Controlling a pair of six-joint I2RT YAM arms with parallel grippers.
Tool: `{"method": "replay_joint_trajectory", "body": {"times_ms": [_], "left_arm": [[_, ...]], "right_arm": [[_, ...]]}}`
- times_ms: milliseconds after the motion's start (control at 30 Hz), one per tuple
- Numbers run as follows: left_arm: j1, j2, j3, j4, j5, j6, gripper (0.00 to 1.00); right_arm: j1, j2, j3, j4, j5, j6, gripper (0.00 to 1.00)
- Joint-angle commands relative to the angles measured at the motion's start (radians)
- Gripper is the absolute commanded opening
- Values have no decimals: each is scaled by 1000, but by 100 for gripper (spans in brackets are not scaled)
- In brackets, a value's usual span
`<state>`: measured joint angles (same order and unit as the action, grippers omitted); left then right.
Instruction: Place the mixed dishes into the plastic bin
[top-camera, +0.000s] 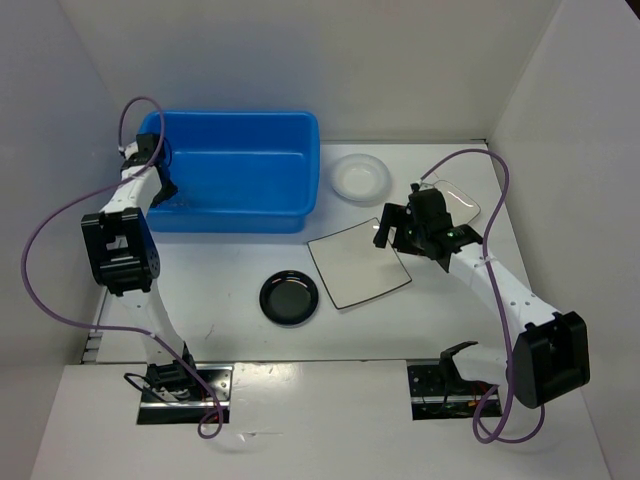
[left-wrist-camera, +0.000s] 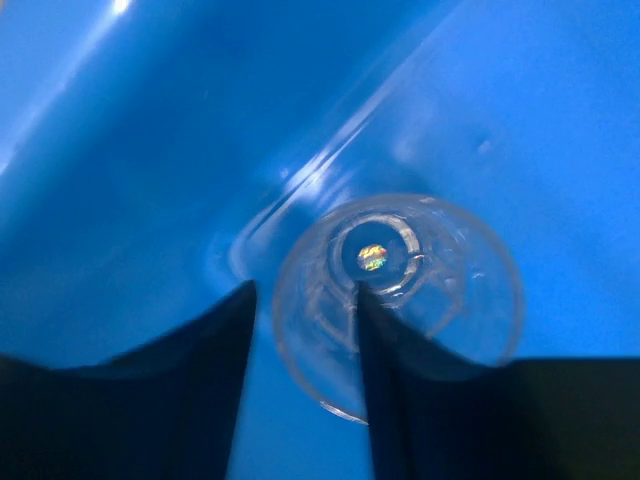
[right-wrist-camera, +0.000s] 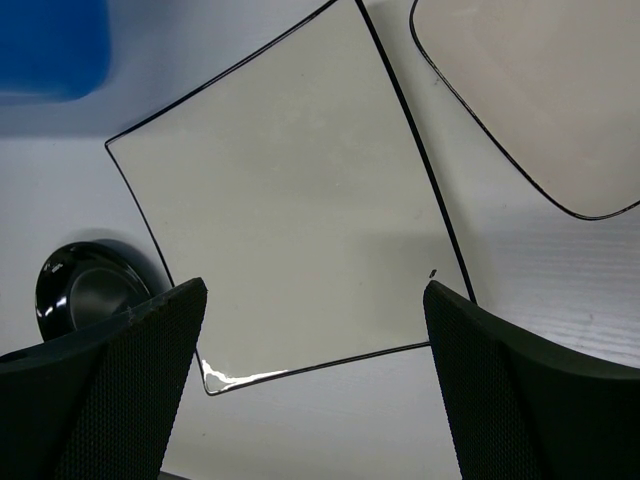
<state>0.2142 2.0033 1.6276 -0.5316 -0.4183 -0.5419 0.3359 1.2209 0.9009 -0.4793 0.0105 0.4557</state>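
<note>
My left gripper (top-camera: 160, 188) reaches into the left end of the blue plastic bin (top-camera: 235, 222). In the left wrist view the gripper (left-wrist-camera: 305, 290) is open and straddles the rim of the small clear cup (left-wrist-camera: 440, 290). One finger is inside the cup and the other is outside, a little off its wall. The cup is low in the bin (left-wrist-camera: 130, 150). My right gripper (top-camera: 388, 232) is open and empty, hovering over the square white plate (top-camera: 355, 268). In the right wrist view the gripper (right-wrist-camera: 315, 330) is above the plate's (right-wrist-camera: 290, 200) near edge.
The black saucer (top-camera: 289, 297) lies on the table in front of the bin and also shows in the right wrist view (right-wrist-camera: 85, 285). The round white bowl (top-camera: 360, 178) sits right of the bin. The pale plate (top-camera: 462, 203) lies partly under my right arm and also shows in the right wrist view (right-wrist-camera: 530, 90).
</note>
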Motion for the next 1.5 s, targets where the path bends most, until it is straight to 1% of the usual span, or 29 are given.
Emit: {"method": "replay_joint_trajectory", "body": {"times_ms": [0, 33, 67, 167, 200, 233, 333, 367, 567, 700, 733, 800, 833, 867, 933, 967, 1000, 1033, 1100, 1133, 1233, 1267, 1333, 1367, 1433, 1467], "left_arm": [[1, -18, -14, 70, -33, 22, 55], [1, -29, -24, 80, -33, 31, 61], [1, -43, -25, 81, -33, 40, 65], [1, -73, 3, 81, -33, 52, 70], [1, -84, 3, 81, -33, 53, 74], [1, -96, 12, 81, -21, 53, 82], [1, -158, 21, 81, 6, 62, 84], [1, -193, 34, 81, 15, 62, 87], [1, -340, 66, 90, 73, 62, 87], [1, -426, 75, 90, 153, 62, 87], [1, -446, 66, 99, 214, 51, 87], [1, -504, 32, 108, 286, 40, 87], [1, -523, 15, 108, 365, 24, 87], [-12, -561, -6, 120, 403, 11, 87], [-53, -604, -60, 142, 458, -26, 87], [-71, -645, -124, 151, 499, -36, 87], [-91, -667, -156, 160, 513, -58, 87], [-134, -699, -187, 179, 532, -67, 87], [-177, -725, -263, 192, 591, -88, 86], [-229, -736, -284, 203, 605, -98, 86], [-315, -752, -354, 213, 616, -125, 83], [-369, -752, -367, 223, 616, -136, 83], [-419, -752, -390, 223, 616, -145, 81], [-467, -741, -411, 232, 616, -145, 79], [-507, -730, -439, 246, 616, -156, 77], [-527, -715, -452, 246, 616, -168, 73]], "right_arm": [[-6, -24, -11, 38, 3, 5, 94], [-6, -24, -11, 38, 3, 5, 94], [-6, -24, -11, 38, 3, 5, 94], [-6, -24, -11, 38, 3, 5, 94], [-6, -24, -11, 38, 3, 5, 94], [-6, -24, -11, 38, 3, 5, 94], [-6, -24, -11, 38, 3, 5, 94], [-6, -24, -11, 38, 3, 5, 94], [-6, -15, 19, 38, -15, 5, 94], [-6, 3, 39, 38, -24, 14, 94], [-6, 3, 39, 38, -33, 14, 94], [-6, 34, 50, 28, -34, 14, 94], [-6, 48, 50, 13, -34, 27, 92], [-6, 63, 50, -7, -21, 40, 91], [-6, 110, 59, -25, 0, 67, 91], [-6, 127, 59, -38, 17, 77, 89], [-6, 146, 59, -60, 47, 77, 89], [-6, 182, 70, -71, 66, 98, 89], [-6, 221, 70, -91, 103, 110, 89], [-15, 256, 70, -91, 117, 110, 89], [-28, 298, 70, -91, 128, 124, 88], [-28, 307, 70, -91, 128, 133, 88], [-55, 318, 70, -82, 128, 133, 88], [-64, 318, 70, -82, 128, 133, 88], [-95, 308, 70, -71, 115, 133, 88], [-107, 308, 70, -71, 102, 133, 88]]}}
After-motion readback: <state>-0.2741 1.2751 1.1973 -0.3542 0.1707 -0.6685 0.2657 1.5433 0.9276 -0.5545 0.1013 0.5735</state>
